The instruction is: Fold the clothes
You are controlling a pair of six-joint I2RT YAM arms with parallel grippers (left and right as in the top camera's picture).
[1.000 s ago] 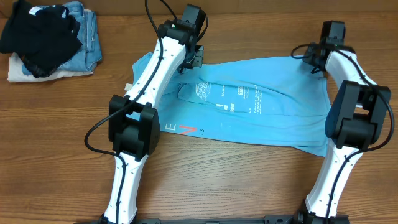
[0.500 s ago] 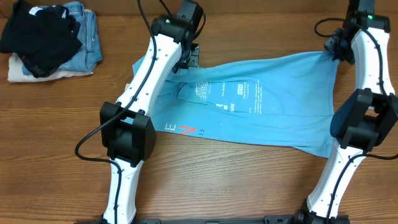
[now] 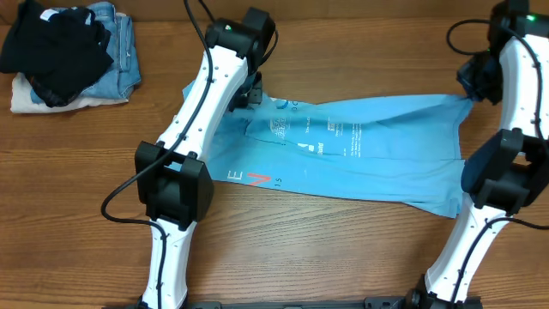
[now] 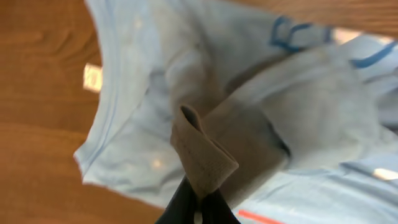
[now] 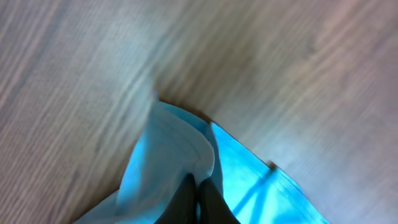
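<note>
Both hands (image 4: 198,200) (image 5: 198,193) half-hidden in T-shirt (image 3: 369,154)

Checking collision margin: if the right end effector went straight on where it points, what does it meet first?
The right end effector is shut on an edge of the light sky-blue T-shirt, so that cloth first; behind it, probably the brown wooden table. Depth is unclear; nothing else shows in line.

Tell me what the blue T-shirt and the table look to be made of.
T-shirt: thin, soft knit fabric, probably cotton, matte; it drapes, wrinkles and shows a stitched hem. Table: wood or wood-look laminate, smooth, faint sheen; grain lines run across it.
</note>
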